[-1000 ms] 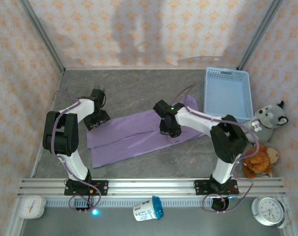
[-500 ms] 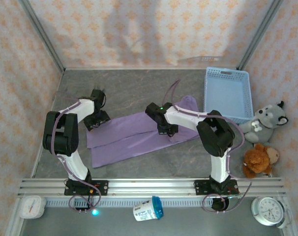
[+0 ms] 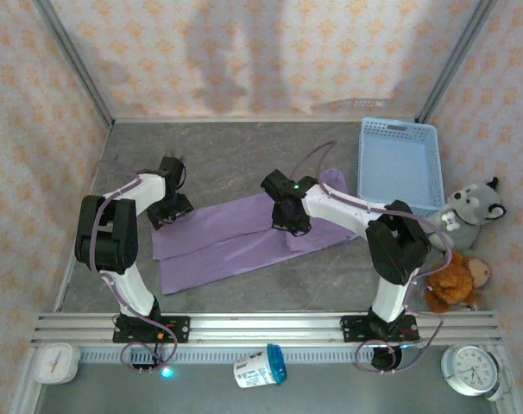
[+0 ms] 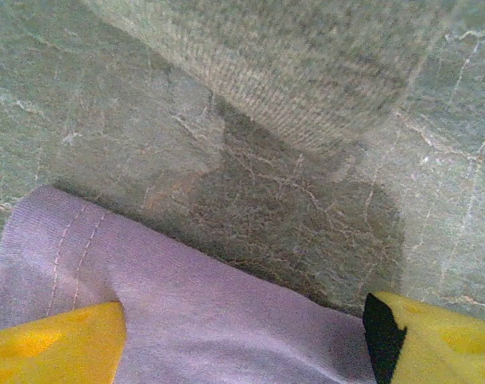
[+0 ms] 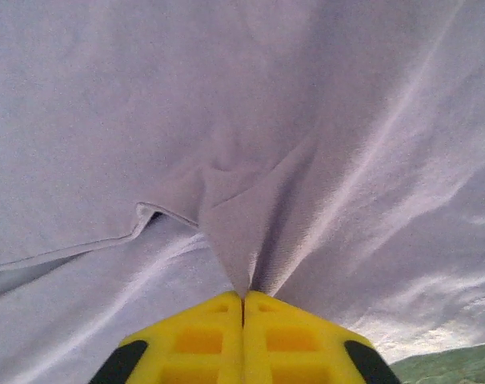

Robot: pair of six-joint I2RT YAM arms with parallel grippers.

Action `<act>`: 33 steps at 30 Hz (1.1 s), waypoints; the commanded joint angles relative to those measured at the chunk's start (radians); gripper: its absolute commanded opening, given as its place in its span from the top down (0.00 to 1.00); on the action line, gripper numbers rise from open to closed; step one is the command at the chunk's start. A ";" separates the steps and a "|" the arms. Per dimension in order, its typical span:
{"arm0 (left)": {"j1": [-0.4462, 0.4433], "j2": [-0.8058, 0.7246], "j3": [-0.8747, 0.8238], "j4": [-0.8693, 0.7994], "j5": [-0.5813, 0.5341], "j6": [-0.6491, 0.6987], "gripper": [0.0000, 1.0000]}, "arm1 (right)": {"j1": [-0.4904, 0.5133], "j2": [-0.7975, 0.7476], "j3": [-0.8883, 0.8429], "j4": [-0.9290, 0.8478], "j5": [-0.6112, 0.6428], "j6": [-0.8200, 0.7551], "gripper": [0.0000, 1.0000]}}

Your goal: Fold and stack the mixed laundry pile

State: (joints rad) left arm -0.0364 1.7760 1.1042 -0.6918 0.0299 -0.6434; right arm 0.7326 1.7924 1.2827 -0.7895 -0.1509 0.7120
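The grey table (image 3: 236,147) fills the floor of the top frame. The shirt (image 3: 218,237) lies flat across its middle, a long lavender band running from lower left up toward the blue basket (image 3: 398,127) at upper right and ending just beside it. A layered edge runs along its length, so I'd say it's already doubled once. We look to be mid-fold, with nothing stacked yet.

The right arm (image 3: 348,207) sweeps in from lower right to the centre of the frame, and the right jaws are down on the shirt's middle. In the right wrist view they're closed tight, the tips meeting. A ridge of lavender cloth (image 5: 226,240) is drawn up into a peak right at them, so that's a pinch of shirt. My guess is it's a handle for lifting one layer and carrying it over.

The left arm (image 3: 115,233) is at centre left, with the left jaws over the shirt's upper left edge. In the left wrist view the yellow fingers (image 4: 58,344) sit wide apart in the bottom corners. The stitched hem (image 4: 66,240) lies between them and nothing is gripped. That looks like a stance for taking the corner, so the far end doesn't drag when the other side pulls.

Blurred ribbed grey cloth (image 4: 306,64) shows at the top of that view, with bare table between it and the hem. It may be the second garment, but I can't tell.
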 commanded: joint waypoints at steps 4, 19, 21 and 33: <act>0.011 -0.072 0.013 -0.051 0.042 0.047 0.20 | -0.055 -0.072 -0.034 -0.036 0.041 -0.002 0.57; -0.084 -0.200 -0.020 -0.002 0.243 0.017 0.29 | -0.411 0.128 0.322 -0.063 0.120 -0.173 0.56; -0.135 -0.178 -0.016 0.016 0.230 -0.006 0.31 | -0.433 0.171 0.373 -0.073 0.111 -0.196 0.55; -0.209 -0.046 -0.032 0.018 0.038 -0.110 0.34 | -0.531 0.368 0.539 -0.031 -0.053 -0.202 0.55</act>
State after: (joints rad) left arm -0.2470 1.7195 1.0801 -0.6498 0.1650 -0.7261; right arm 0.1989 2.1296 1.7744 -0.8268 -0.1627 0.5228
